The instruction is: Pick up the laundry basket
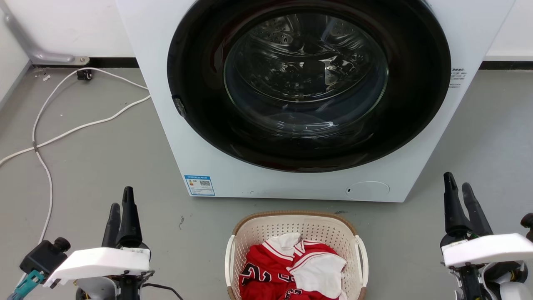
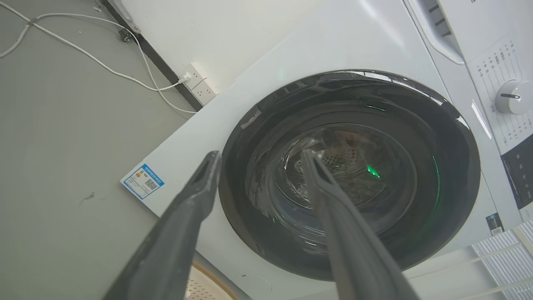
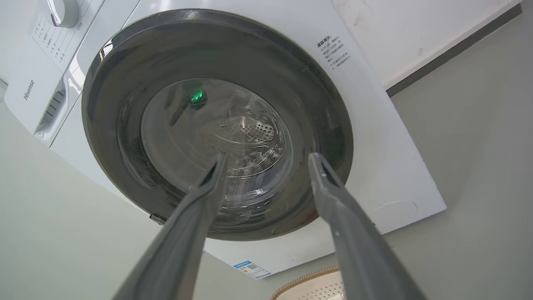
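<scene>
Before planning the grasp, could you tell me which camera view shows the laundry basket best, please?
The head view: the laundry basket shows its rim, both white handles and the red-and-white clothing inside. Each wrist view catches a sliver of rim at its bottom edge.

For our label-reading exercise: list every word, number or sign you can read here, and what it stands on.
"Hisense": on the panel of the washer.
Blue sticker on the washer: QR code, text too small.
Small print beside the door: too small.
Markings round the dial: too small.
Numerals on the jersey in the basket: folded, not readable.
</scene>
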Controlling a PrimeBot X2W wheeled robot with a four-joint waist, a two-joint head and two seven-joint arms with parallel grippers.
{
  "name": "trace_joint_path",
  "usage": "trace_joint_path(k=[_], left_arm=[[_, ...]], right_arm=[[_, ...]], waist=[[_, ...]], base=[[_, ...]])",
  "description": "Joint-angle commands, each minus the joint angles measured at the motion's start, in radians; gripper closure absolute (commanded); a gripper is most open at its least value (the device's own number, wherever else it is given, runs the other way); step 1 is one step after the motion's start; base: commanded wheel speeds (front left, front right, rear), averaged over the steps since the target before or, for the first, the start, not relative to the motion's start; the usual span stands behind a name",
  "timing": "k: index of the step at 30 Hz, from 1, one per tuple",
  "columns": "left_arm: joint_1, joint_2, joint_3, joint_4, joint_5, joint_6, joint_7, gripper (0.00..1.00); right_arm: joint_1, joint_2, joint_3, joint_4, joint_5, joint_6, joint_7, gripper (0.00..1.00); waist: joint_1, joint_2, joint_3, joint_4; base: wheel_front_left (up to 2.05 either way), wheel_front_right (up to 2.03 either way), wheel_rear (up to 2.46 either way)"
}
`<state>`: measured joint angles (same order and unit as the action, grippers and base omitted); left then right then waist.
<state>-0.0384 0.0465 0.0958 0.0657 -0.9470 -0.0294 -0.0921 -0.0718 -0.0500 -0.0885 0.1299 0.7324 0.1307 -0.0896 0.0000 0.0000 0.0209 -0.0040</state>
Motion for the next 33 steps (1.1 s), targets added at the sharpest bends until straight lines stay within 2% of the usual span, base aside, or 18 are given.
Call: trace_joint_path(k=[1, 11, 25, 29, 33], left_arm=[[-0.003, 0.004, -0.004, -0.024, 0.026, 0.006, -0.006, 0.0], [0.011, 0.004, -0.086, -0.1, 0.257, 0.064, -0.036, 0.0], [0.019, 0.004, -0.157, -0.133, 0.484, 0.086, -0.073, 0.0], [0.024, 0.006, -0.179, -0.123, 0.553, 0.074, -0.083, 0.0], [0.024, 0.023, -0.22, -0.107, 0.631, 0.097, -0.093, 0.0]], right_arm=[[-0.012, -0.002, 0.001, -0.022, -0.03, 0.0, -0.01, 0.0], [0.001, -0.002, 0.034, -0.07, -0.225, 0.0, -0.039, 0.0], [0.009, -0.002, 0.044, -0.103, -0.406, 0.0, -0.076, 0.0], [0.016, -0.002, 0.043, -0.098, -0.448, 0.0, -0.086, 0.0], [0.023, -0.001, 0.037, -0.076, -0.506, 0.0, -0.095, 0.0]], waist=[[0.0, 0.0, 0.0, 0.0], [0.0, 0.0, 0.004, -0.005], [0.0, 0.0, 0.016, -0.011], [0.0, 0.0, 0.018, -0.01], [0.0, 0.0, 0.019, -0.008]], base=[[0.0, 0.0, 0.0], [0.0, 0.0, 0.0], [0.0, 0.0, 0.0], [0.0, 0.0, 0.0], [0.0, 0.0, 0.0]])
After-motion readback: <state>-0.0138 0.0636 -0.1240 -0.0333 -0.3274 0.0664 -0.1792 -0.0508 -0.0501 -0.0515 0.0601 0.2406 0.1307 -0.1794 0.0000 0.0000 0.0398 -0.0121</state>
